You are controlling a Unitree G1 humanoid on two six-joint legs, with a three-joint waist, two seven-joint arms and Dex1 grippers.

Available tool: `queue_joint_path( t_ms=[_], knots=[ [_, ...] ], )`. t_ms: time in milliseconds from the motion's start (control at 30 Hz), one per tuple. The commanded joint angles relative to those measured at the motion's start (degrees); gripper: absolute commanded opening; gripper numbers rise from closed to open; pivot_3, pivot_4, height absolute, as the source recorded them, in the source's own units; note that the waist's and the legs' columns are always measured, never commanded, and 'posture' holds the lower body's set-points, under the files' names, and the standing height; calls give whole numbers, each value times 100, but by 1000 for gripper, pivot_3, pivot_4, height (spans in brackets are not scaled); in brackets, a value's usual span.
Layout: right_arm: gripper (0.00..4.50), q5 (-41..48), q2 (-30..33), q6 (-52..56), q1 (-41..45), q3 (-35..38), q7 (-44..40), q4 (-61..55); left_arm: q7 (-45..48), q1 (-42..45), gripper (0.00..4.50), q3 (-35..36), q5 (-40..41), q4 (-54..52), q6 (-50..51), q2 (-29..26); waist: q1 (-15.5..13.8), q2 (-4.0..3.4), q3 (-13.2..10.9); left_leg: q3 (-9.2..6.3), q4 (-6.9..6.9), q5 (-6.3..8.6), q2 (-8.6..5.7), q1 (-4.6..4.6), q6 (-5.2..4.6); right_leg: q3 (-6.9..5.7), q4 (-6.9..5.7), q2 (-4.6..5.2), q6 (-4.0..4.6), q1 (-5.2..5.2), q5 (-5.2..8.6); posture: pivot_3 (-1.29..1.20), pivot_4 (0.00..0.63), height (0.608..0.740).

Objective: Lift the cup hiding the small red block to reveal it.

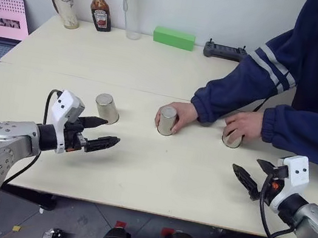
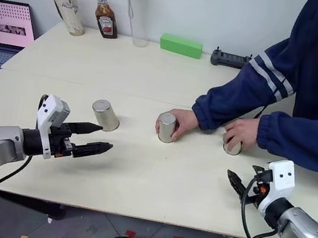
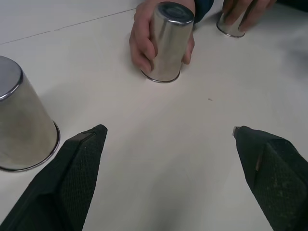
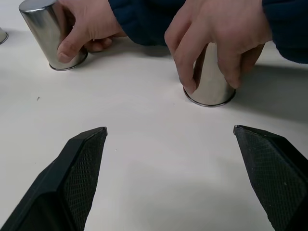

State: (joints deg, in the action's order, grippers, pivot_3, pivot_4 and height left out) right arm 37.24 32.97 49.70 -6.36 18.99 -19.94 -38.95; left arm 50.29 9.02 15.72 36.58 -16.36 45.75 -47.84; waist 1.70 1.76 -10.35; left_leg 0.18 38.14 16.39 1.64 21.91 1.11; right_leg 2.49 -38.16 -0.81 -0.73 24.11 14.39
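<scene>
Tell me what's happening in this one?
Three silvery steel cups stand upside down in a row on the pale wooden table. A person in a navy sleeve has one hand on the middle cup and the other hand on the cup at the robot's right. The third cup stands untouched. Both grippers, left and right, hover open.

Tabletop [image 2: 137,171]: three upturned steel cups in a row. Left cup [image 2: 105,115] stands free; a person's hands cover the middle cup [image 2: 167,127] and right cup [image 2: 232,145]. My left tool [image 2: 98,136] and right tool [image 2: 235,180] hover gaping, empty.
</scene>
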Motion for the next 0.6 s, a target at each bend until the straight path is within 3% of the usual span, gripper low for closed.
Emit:
queue_joint_path(
  t_ms=[33, 600],
  knots=[
    [4475, 30, 19, -107, 16, 39, -35, -142, 8, 1, 4500, 94, -7, -139, -123, -93, 0, 0, 0, 0, 0, 0, 0, 0, 0, 0, 0, 0, 0, 0, 0, 0, 150, 740],
    [4475, -409, -181, -397, 83, -256, 184, 83, 111, 214, 4500, -72, 90, -490, -287, -9, 0, 2, 2, 0, 2, 0, 0, 0, 0, 0, -2, 0, 0, -1, 0, 0, 150, 740]
  ],
)
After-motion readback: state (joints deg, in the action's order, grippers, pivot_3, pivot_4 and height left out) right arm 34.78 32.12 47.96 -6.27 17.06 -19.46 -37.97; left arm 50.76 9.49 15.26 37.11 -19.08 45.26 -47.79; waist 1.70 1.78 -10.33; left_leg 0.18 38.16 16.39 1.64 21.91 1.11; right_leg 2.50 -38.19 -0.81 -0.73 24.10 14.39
